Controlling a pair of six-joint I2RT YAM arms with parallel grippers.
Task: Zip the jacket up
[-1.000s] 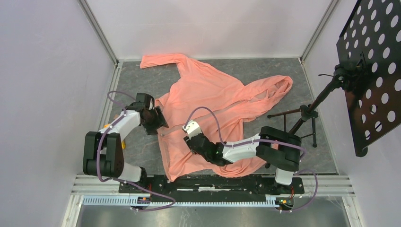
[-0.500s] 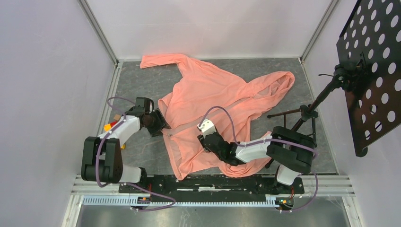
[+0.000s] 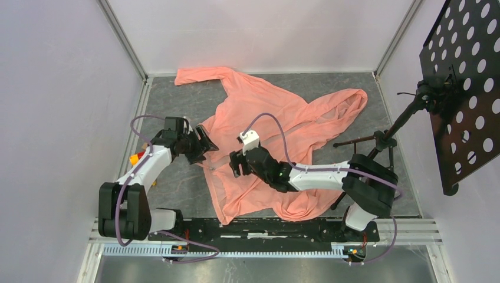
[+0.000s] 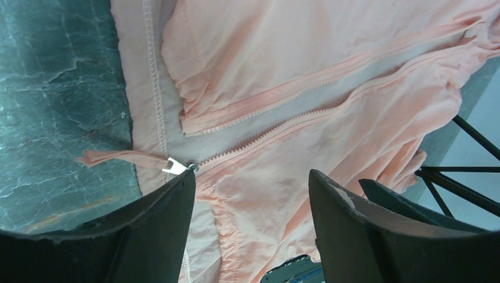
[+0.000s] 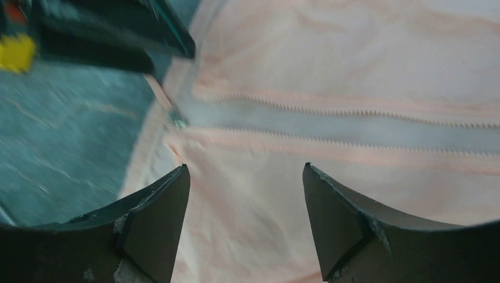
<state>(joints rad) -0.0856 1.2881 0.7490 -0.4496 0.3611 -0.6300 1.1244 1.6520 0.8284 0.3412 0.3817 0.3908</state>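
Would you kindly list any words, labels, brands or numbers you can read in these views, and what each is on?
None: no view shows readable text.
The jacket bears no visible print or label, the perforated black panel is blank, and the yellow and red objects on the table beside the left arm are too small to read.

Dark grey stone-look table [image 3: 177,188]. Pink jacket [image 3: 265,112] lies spread on it, wrinkled, zipper [image 4: 283,121] open. One sleeve [image 3: 197,75] reaches the far left corner and the hood [image 3: 345,109] points right. Black tripod stand [image 3: 377,144] stands at the right side, near the jacket.
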